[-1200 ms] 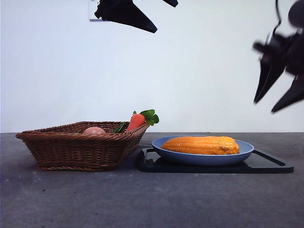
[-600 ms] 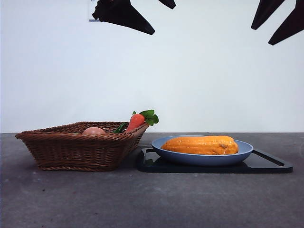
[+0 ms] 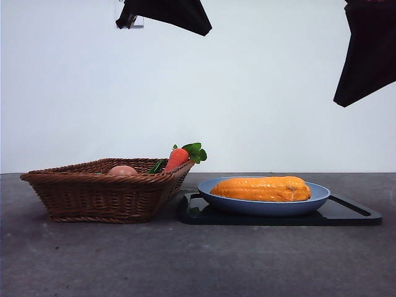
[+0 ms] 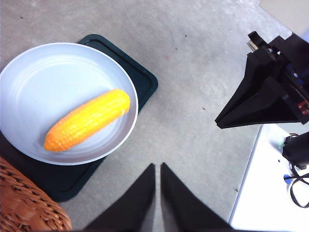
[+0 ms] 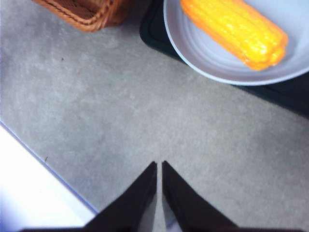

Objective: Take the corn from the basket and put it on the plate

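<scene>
The orange-yellow corn (image 3: 263, 189) lies lengthwise in the blue plate (image 3: 312, 199), which rests on a black tray (image 3: 346, 213). Both wrist views show the same corn (image 4: 87, 121) (image 5: 236, 31) lying free in the plate (image 4: 29, 77) (image 5: 193, 50). Left of the plate stands the brown wicker basket (image 3: 102, 192). My left gripper (image 4: 158, 166) is shut and empty, high above the table beside the plate. My right gripper (image 5: 159, 164) is likewise shut and empty, raised above bare table near the plate. In the front view, two dark arm shapes (image 3: 167, 13) (image 3: 370, 52) hang at the top.
A carrot with green leaves (image 3: 182, 154) and a pinkish round egg-like thing (image 3: 122, 169) sit in the basket. The basket's corner shows in the wrist views (image 4: 26, 208) (image 5: 87, 12). A white table edge (image 5: 34, 198) lies near my right gripper.
The arm at the right rose from mid height to the top corner, and its jaws, apart a second ago, now read as one dark mass. Corn, plate and basket stayed put.
</scene>
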